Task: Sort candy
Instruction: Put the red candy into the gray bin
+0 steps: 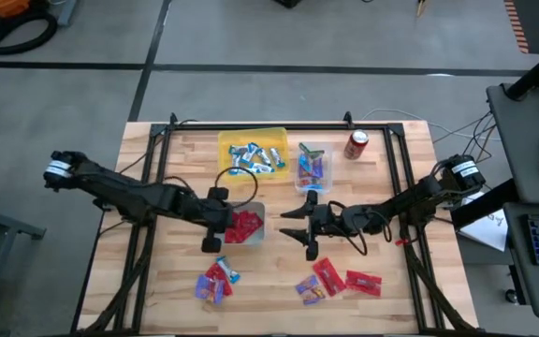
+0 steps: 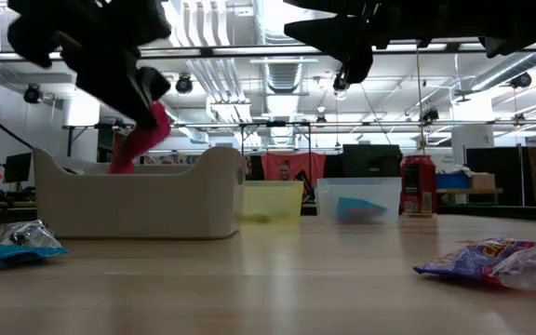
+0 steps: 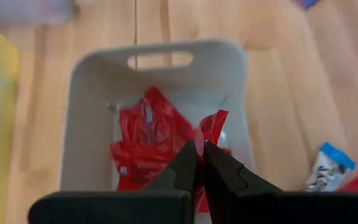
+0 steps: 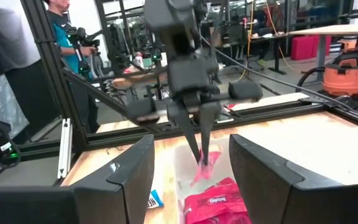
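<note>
While my left claw (image 3: 199,163) hangs over the pale grey plastic bin (image 1: 259,221), its two dark fingers are pinched together on the crinkled end of a red candy packet (image 3: 211,126), which dangles above the bin's floor. Below it, inside that bin, lies a heap of flat red wrapped packets (image 3: 145,143), and the bin's handle slot shows on the far wall.

My right claw (image 1: 309,230) hovers near the middle of the light wooden table (image 1: 382,304), just beside the grey bin, with its fingers partly open and nothing between them. From my right wrist I look straight across at the left claw and the red wrapper it grips.

Behind the grey bin sits a yellow plastic bin (image 1: 225,140) holding blue-and-silver mini bars (image 1: 254,157), and next to it a small clear bin (image 1: 327,149) with purple-blue packets (image 1: 311,168). A red soda can (image 1: 356,144) stands upright just beside the clear bin.

Unsorted candy lies loose on the table's near side: a small mixed cluster (image 1: 215,280) in front of my left arm, and red packets (image 1: 347,278) with a purple piece (image 1: 309,289) in front of my right.

A person in a teal shirt (image 4: 59,31) stands in the room beyond the table.
</note>
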Controlling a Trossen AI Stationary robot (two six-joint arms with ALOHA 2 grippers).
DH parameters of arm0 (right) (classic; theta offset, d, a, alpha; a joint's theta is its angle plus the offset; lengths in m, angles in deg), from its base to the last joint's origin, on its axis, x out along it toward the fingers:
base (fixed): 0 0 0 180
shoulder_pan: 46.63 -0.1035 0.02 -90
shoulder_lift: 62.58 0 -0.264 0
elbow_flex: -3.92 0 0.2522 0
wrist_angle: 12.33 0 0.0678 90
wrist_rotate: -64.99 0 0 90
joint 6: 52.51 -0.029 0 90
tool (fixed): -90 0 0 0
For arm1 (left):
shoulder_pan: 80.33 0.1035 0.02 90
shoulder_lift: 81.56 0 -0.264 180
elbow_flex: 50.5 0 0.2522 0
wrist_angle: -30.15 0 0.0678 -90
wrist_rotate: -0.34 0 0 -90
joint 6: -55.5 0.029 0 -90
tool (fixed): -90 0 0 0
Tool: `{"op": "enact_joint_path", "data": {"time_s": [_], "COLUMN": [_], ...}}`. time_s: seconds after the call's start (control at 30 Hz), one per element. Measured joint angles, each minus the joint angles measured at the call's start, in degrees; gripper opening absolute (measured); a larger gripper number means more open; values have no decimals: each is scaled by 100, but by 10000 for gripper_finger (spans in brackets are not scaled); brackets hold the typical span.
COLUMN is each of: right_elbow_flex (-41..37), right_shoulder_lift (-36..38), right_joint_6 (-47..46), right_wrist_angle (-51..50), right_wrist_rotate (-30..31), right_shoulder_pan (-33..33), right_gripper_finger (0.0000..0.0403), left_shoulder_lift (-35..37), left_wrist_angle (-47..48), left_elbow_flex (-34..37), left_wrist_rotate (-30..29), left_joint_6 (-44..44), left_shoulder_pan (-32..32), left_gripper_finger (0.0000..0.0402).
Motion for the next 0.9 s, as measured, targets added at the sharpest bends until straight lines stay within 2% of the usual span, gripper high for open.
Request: {"op": "enact_joint_path", "data": {"time_s": [0.27,0.47,0.9], "right_elbow_flex": [0,0,0], "right_shoulder_lift": [0,0,8], "right_joint_6": [-47,-58,-290], "right_wrist_angle": [-64,-81,-188], "right_wrist_rotate": [0,1,7], "right_shoulder_pan": [-2,-2,2], "right_gripper_finger": [196,196,196], "left_shoulder_lift": [-843,-1204,-1166], "left_wrist_angle": [0,3,266], "left_elbow_flex": [-73,-264,-613], "left_wrist_rotate": [-1,-4,-405], "left_joint_6": [-169,-208,196], "left_shoulder_pan": [150,220,232], "left_gripper_finger": [1,24,100]}}
